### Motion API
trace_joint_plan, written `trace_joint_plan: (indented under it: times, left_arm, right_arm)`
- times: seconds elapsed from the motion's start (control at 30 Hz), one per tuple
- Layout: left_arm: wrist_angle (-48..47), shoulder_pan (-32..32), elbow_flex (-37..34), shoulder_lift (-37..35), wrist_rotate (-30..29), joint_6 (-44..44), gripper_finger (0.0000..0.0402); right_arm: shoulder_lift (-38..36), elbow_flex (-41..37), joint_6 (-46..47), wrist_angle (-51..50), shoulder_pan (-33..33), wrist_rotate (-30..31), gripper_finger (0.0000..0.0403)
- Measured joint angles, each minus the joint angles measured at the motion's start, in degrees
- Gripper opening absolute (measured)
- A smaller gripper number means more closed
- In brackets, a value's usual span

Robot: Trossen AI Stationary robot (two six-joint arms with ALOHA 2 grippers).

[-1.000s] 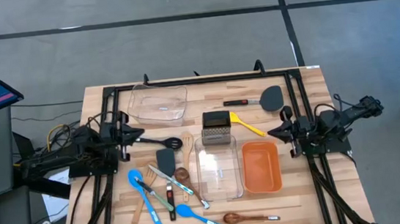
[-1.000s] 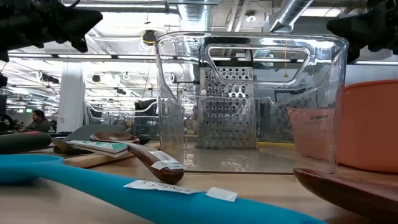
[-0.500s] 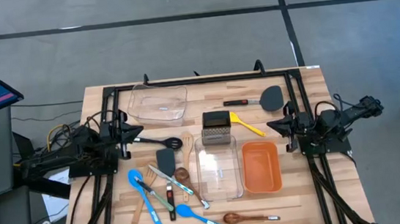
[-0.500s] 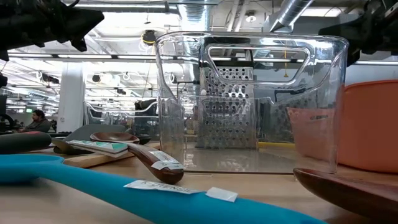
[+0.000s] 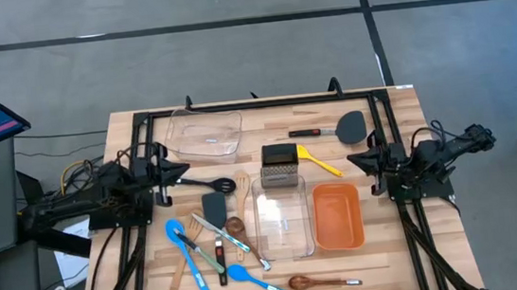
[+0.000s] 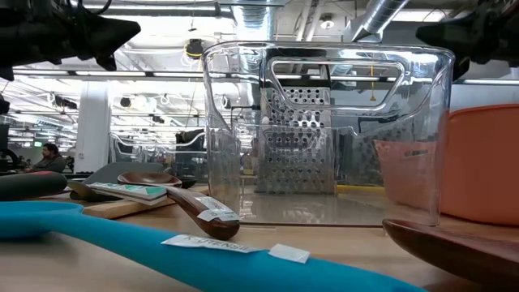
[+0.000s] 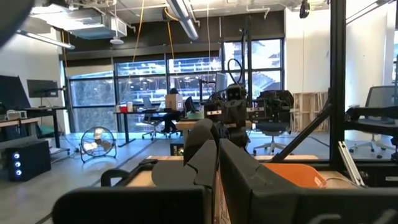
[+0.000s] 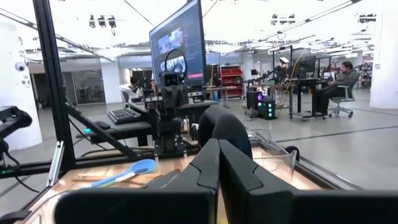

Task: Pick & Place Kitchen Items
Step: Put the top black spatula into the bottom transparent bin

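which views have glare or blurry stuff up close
Low view: the blue plastic spoon nearest the lens is soft, and bright ceiling lights glare through the clear plastic bin in front of the steel box grater. Right wrist view: the ceiling is blown out white. High view: evenly lit, wooden table sharp.

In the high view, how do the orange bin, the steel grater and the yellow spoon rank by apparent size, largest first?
1. orange bin
2. steel grater
3. yellow spoon, slim but about as long as the grater, so these two are close.

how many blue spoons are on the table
2, one left of the tall clear plastic bin, one nearer the front edge.
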Motion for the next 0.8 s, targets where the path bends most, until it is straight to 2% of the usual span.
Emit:
trace_joint_plan:
  times: [0.37, 0.8]
  left_arm:
    - [1.0, 0.0, 0.0, 1.6, 0.0, 0.0, 0.0008]
    - [1.3, 0.0, 0.0, 1.6, 0.0, 0.0, 0.0008]
  right_arm:
    - [0.0, 0.0, -5.8, 5.8, 0.0, 0.0, 0.0]
    - [0.0, 0.0, -7.9, 8.8, 0.0, 0.0, 0.0]
